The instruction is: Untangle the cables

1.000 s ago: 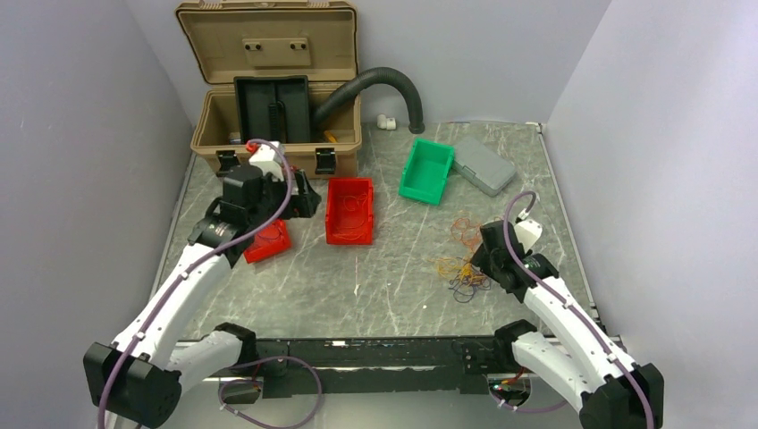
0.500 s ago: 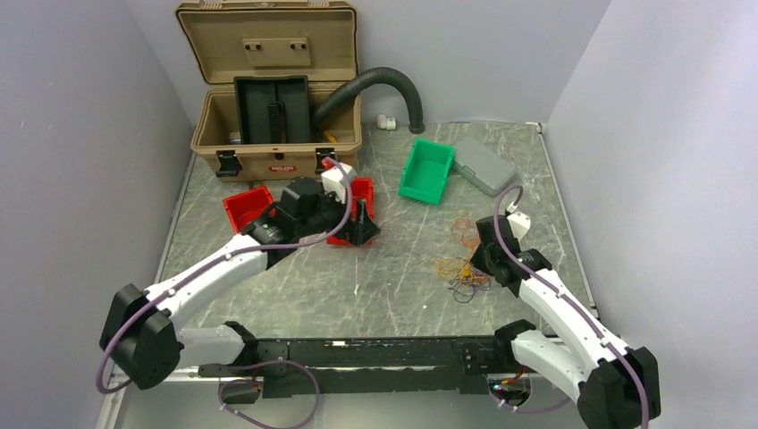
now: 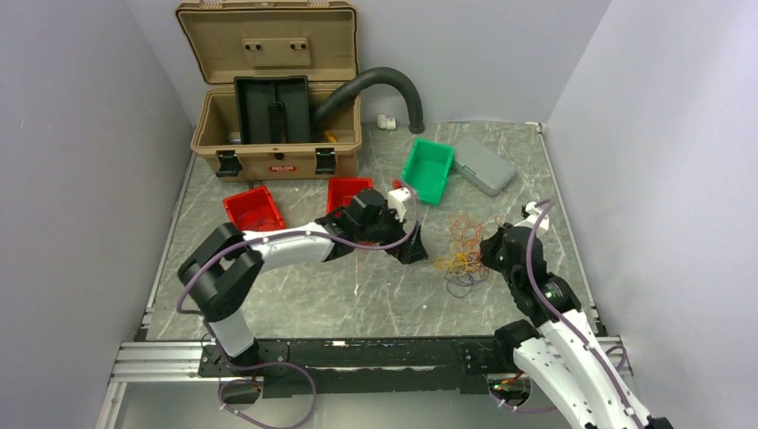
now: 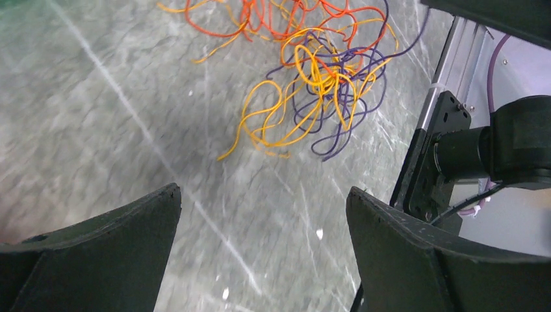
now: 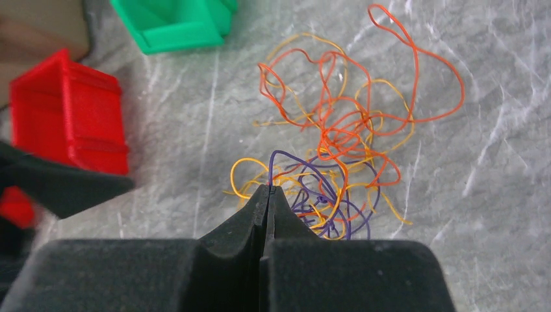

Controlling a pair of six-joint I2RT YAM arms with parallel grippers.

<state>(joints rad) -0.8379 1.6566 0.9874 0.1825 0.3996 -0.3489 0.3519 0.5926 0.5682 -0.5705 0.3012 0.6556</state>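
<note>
- One tangle of cables (image 3: 463,259) is spotted just nearer than the single green bin (image 3: 427,170).
- Left gripper (image 4: 260,214) is held wide apart, empty, beside the tangle.
- Right gripper (image 5: 268,190) is pinched together on a purple strand.
- Two red bins (image 3: 254,209) (image 3: 347,191) are counted left of the green bin.

The marbled table (image 3: 375,286) carries a toolbox (image 3: 277,134), two red bins (image 3: 253,208), a green bin (image 3: 427,170), a grey case (image 3: 483,164) and the cables (image 3: 460,255).

Robotics lab test cell, plain grey partition walls (image 3: 80,134) around a marbled desk (image 3: 295,286), white robot arms (image 3: 277,243) above an aluminium rail (image 3: 161,362), tan tool case (image 3: 268,45), plastic sorting bins (image 3: 427,170)
</note>
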